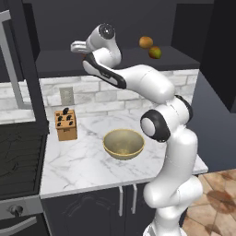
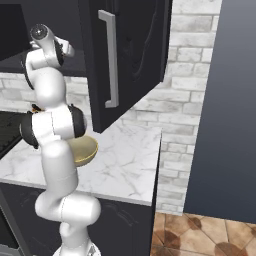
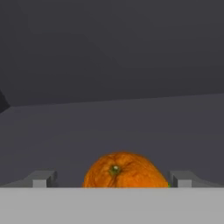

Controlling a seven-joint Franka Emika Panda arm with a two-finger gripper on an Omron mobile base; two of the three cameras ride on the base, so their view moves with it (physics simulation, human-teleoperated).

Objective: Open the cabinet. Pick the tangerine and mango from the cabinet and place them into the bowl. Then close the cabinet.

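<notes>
The cabinet stands open, and its right door with a long silver handle is swung out over the counter. In the hand view, the bright orange tangerine lies on the shelf right between the spread fingertips of my gripper, which is open. In the left base view, the gripper reaches into the left part of the shelf. Further right on the same shelf lies the mango. The tan-gold bowl sits on the marble counter below, with nothing in it.
A duller brownish-orange fruit rests just behind the mango. A wooden knife block stands left of the bowl against the brick wall. A stove borders the counter on the left. The open door hangs over the counter's right end.
</notes>
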